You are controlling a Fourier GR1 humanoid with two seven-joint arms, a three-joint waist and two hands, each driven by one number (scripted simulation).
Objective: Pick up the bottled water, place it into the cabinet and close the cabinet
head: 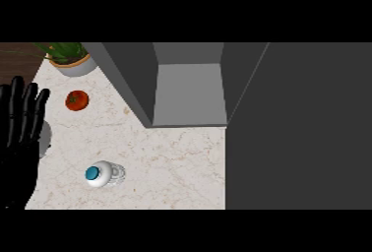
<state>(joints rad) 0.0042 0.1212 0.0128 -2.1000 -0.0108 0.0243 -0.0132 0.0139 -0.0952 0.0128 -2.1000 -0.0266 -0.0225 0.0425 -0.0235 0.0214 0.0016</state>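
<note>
Left hand [22, 123]: rests at the view's left edge, fingers straight and pointing up, holding nothing.
Right hand: does not show in the view; its state cannot be told.
Tomato [77, 100]: lies on the counter [174, 147] just right of the left hand's fingertips; leave it untouched.
Potted plant [71, 60]: stands at the far left corner of the counter, well apart from the working area.
Bottled water [104, 174]: stands upright on the near part of the counter, seen from above, blue cap facing the head; not yet picked up.
Step in hand: grasp the bottle. Approach from the side, below the cap, and curl the fingers round the body before lifting.
Cabinet [185, 83]: stands open at the far middle of the counter, its interior showing nothing inside; keep the bottle upright on the way in.
Cabinet door [298, 128]: appears to be the large dark panel at right; close it only once the hand is withdrawn.
</note>
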